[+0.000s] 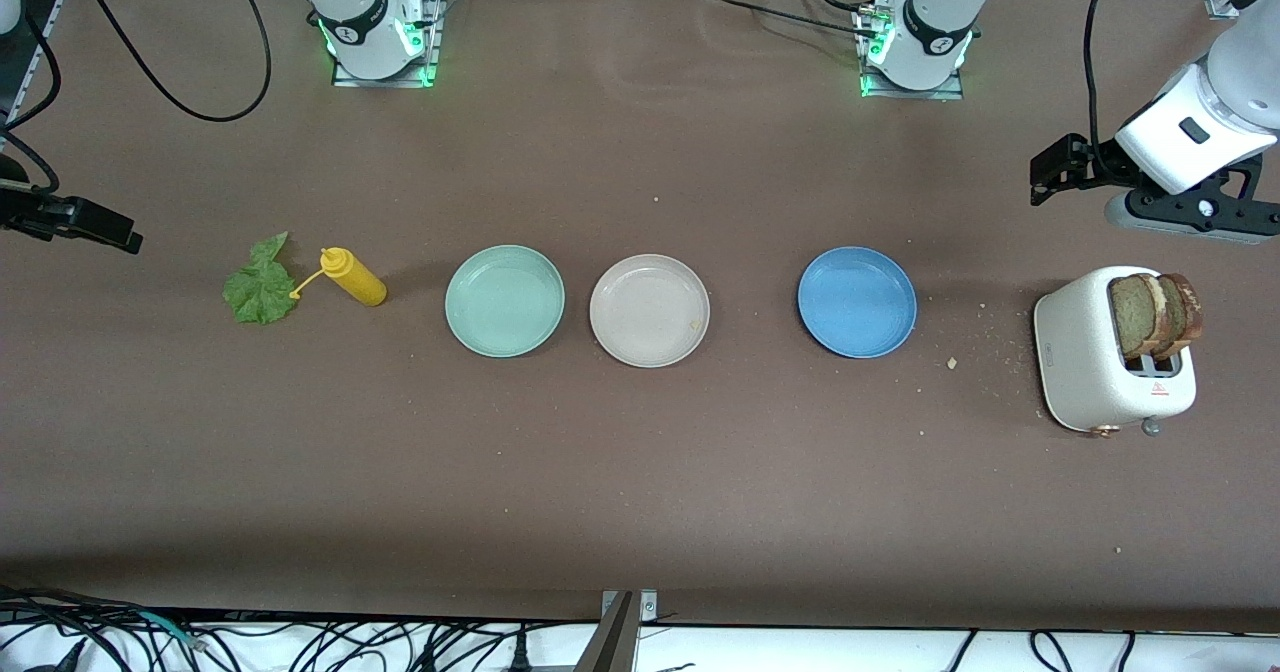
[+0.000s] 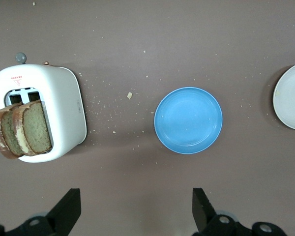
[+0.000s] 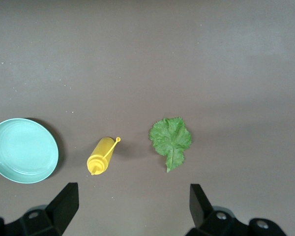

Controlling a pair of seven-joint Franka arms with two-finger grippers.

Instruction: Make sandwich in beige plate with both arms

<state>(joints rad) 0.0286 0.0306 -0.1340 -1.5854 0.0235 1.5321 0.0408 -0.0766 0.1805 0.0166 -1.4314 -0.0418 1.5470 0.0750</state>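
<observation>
Two brown toast slices (image 1: 1155, 314) stand upright in a white toaster (image 1: 1085, 362) at the left arm's end; they also show in the left wrist view (image 2: 24, 129). The green lettuce leaf (image 1: 260, 287) lies flat on the table at the right arm's end and shows in the right wrist view (image 3: 170, 137). The beige plate (image 1: 649, 310) is empty, between the mint-green and blue plates; its edge shows in the left wrist view (image 2: 291, 96). My left gripper (image 1: 1060, 167) (image 2: 136, 211) is open and empty, up over bare table by the toaster. My right gripper (image 1: 100, 230) (image 3: 132, 209) is open and empty, up over bare table by the lettuce.
A yellow squeeze bottle (image 1: 355, 277) (image 3: 102, 156) lies on its side between the lettuce and the mint-green plate (image 1: 505, 300) (image 3: 22, 150). The blue plate (image 1: 857, 301) (image 2: 188, 120) sits between the beige plate and the toaster. Crumbs are scattered by the toaster.
</observation>
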